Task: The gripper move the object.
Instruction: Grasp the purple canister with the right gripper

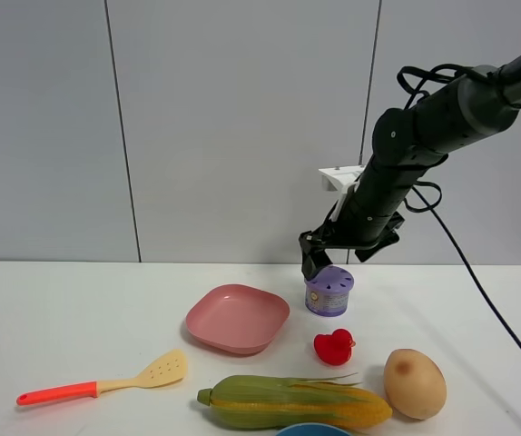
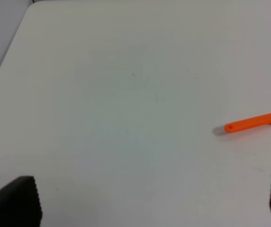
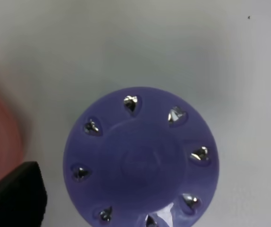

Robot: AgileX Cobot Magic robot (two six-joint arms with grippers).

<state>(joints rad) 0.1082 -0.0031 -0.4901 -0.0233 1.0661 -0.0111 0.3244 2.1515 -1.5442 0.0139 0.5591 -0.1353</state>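
Note:
The object is a small round canister point(image 1: 329, 292) with a lilac pierced lid, standing upright on the white table just right of the pink plate. My right gripper point(image 1: 318, 261) hangs directly over it at its back left rim. In the right wrist view the lid point(image 3: 140, 158) fills the middle, and my right gripper point(image 3: 149, 189) is open, with a finger on each side of the lid and a gap to each. My left gripper point(image 2: 147, 198) is open and empty over bare table; it does not show in the exterior high view.
A pink plate point(image 1: 237, 318) lies left of the canister. A red rubber duck point(image 1: 333, 347), a brown egg-shaped thing point(image 1: 414, 382) and a corn cob point(image 1: 292, 401) lie in front. A spatula point(image 1: 97, 385) with an orange handle point(image 2: 249, 123) lies front left.

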